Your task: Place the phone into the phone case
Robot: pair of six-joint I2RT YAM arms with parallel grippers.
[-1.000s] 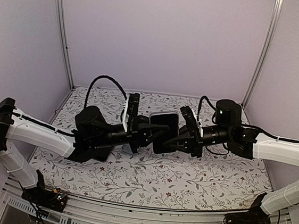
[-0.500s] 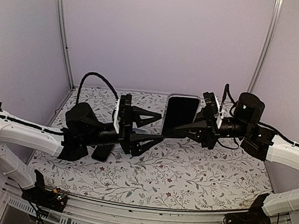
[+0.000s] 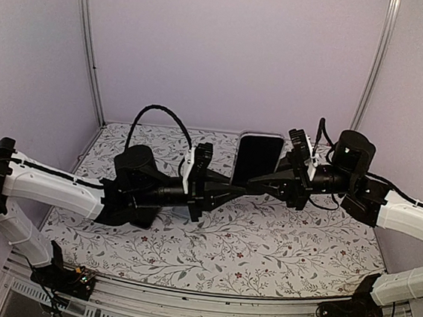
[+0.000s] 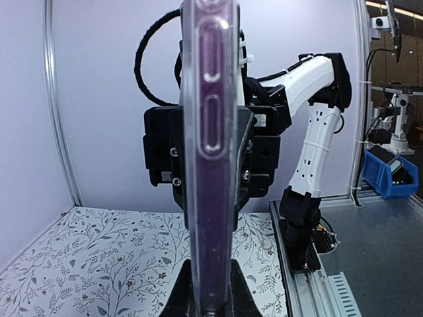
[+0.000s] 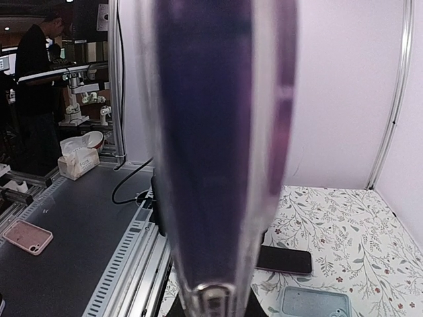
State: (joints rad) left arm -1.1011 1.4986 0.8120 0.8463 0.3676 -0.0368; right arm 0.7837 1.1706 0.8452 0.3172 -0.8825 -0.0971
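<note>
**Status.** The black slab phone [image 3: 258,157] stands upright in the air above the floral-print table [image 3: 278,249], toward 12 o'clock of its centre. The clear purple-tinted plastic phone case [image 4: 210,132] wraps its edges. I judge the phone seated, but I cannot confirm the corner fit.

**Right gripper** [image 3: 262,183]. It enters from 3 o'clock and is clamped on the case's lower part. This holds the assembly vertical, with both faces reachable.

**Left gripper** [image 3: 239,186]. It enters from 8 o'clock, with its fingers pressed onto the lower edge and gripping it. I read this as a counter-hold for pressing or for a hand-over.

**Spares.** A second dark phone [image 5: 284,259] and a grey-blue case [image 5: 316,304] lie flat on the table.
</note>
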